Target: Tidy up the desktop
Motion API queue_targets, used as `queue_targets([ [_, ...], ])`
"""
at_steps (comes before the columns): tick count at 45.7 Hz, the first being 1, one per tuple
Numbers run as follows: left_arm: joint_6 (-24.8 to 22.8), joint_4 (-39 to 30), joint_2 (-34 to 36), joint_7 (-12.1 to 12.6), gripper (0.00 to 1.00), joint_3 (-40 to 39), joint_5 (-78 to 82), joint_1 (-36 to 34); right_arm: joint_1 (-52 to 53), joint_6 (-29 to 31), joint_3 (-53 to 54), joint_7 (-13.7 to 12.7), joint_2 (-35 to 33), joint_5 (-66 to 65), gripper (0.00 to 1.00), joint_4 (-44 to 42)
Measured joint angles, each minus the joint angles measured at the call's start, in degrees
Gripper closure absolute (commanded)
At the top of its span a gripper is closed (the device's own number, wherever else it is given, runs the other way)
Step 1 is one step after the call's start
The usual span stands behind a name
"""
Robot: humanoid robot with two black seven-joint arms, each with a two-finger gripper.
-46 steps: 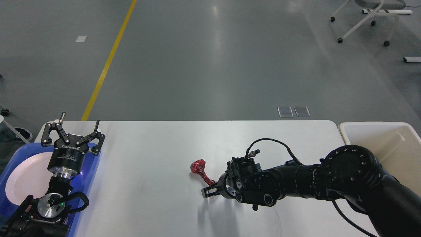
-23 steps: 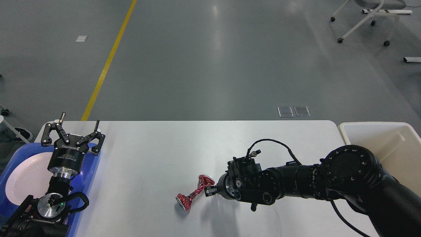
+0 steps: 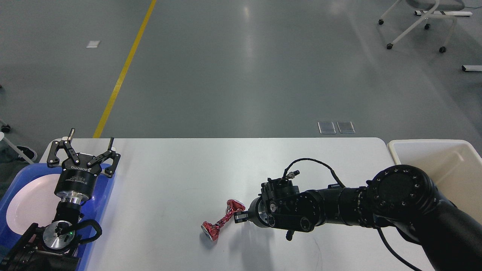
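Right pincer (image 3: pixel 238 215) low over the surface (image 3: pixel 180 173), arm coming in from the right edge, pincer pointing left. It sits at the upper end of a crushed red can, twisted thin in the middle with a bulged end at each tip; one bulge is right at the pincer's fingertips, the other lies down-left of it, resting on the surface. Fingers are seen nearly end-on and dark, so can't tell whether they're clamped on the can or just touching it. Left pincer (image 3: pixel 81 148) is well apart from all that, far to the left of the right pincer, upright with its fingers spread wide, nothing between them. It stands over a blue tray (image 3: pixel 107 188) at the left end of the surface; a white plate (image 3: pixel 30 203) lies in the tray, below and left of that pincer. Cream bin (image 3: pixel 448 165) sits just off the right end of the surface, behind the right arm's big joint, up and right of the right pincer. The surface itself is the white top with rounded corners spanning under both pincers.
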Motion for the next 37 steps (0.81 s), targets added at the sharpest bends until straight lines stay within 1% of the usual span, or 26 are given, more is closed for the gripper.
queue_targets([
  [5,0.0,0.0,0.0,0.0,0.04,0.0,0.0,0.0,0.0,0.0,0.0,0.0,0.0,0.2,1.0,0.1],
  [6,0.0,0.0,0.0,0.0,0.04,0.0,0.0,0.0,0.0,0.1,0.0,0.0,0.0,0.2,0.85,0.1],
  [8,0.0,0.0,0.0,0.0,0.04,0.0,0.0,0.0,0.1,0.1,0.0,0.0,0.0,0.3,0.39,0.2],
  [9,0.0,0.0,0.0,0.0,0.04,0.0,0.0,0.0,0.2,0.1,0.0,0.0,-0.1,0.3,0.24,0.2],
  [11,0.0,0.0,0.0,0.0,0.04,0.0,0.0,0.0,0.2,-0.1,0.3,0.1,-0.3,0.3,0.06,0.2],
  [12,0.0,0.0,0.0,0.0,0.04,0.0,0.0,0.0,0.2,-0.1,0.7,0.1,-0.5,0.3,0.0,0.2],
  [20,0.0,0.0,0.0,0.0,0.04,0.0,0.0,0.0,0.6,0.7,3.6,0.2,-2.6,0.4,0.0,0.8],
  [24,0.0,0.0,0.0,0.0,0.04,0.0,0.0,0.0,2.0,1.8,3.5,0.2,-4.4,0.4,0.0,3.5],
  [31,0.0,0.0,0.0,0.0,0.04,0.0,0.0,0.0,9.6,7.6,2.6,0.3,-10.1,1.0,0.0,12.7],
  [37,0.0,0.0,0.0,0.0,0.04,0.0,0.0,0.0,19.6,15.3,0.4,0.4,-14.2,5.6,0.0,19.7],
])
